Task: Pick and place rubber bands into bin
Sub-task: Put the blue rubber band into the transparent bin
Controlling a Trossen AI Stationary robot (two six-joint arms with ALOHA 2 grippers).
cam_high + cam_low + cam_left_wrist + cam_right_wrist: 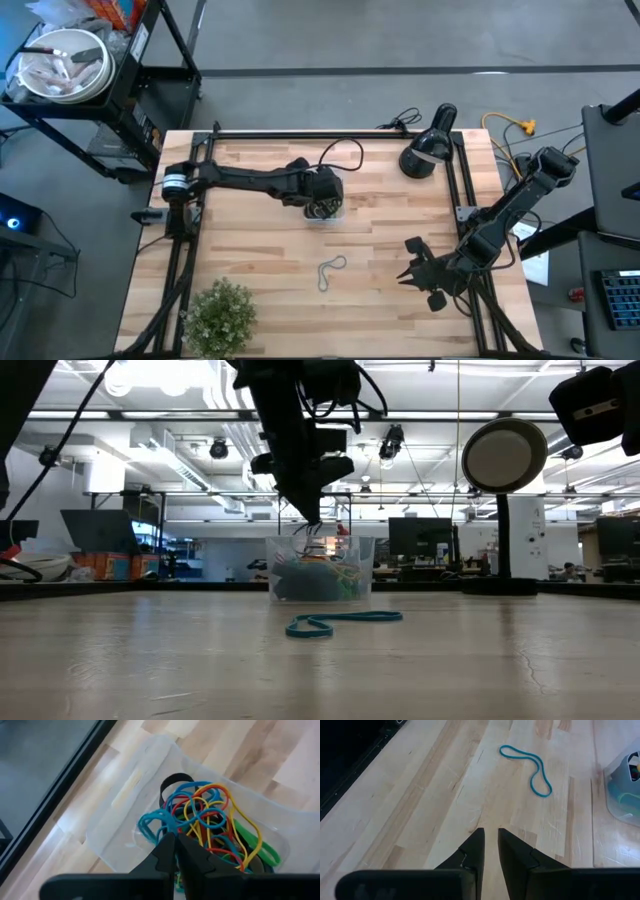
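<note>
Look at the bin [125,815]: a small tub of clear, thin plastic with rounded corners, its walls slightly cloudy. It sits on the counter [260,250] towards the far edge, near the middle. Inside lies a loose tangle of rubber bands [210,827], thin floppy loops in blue, yellow, red, green and black. Your left claw [175,851] hangs right over that tangle, its dark fingers pressed together; a blue strand sits at the tips, but you cannot tell whether it is pinched.

One more band, a teal loop [527,762], lies flat in a long, bent figure on the bare wood, in front of the bin and well apart from it. Your right claw [491,845] hovers low near the counter's right edge, pointing towards that loop, with a narrow gap between its fingers and nothing in them.

The counter is pale butcher-block wood in long glued strips, matte, with faint scratches. A black round-headed lamp [428,150] stands at the far right corner and a small green plant [220,315] at the near left. Behind is an open hall with ceiling lights and monitors.
</note>
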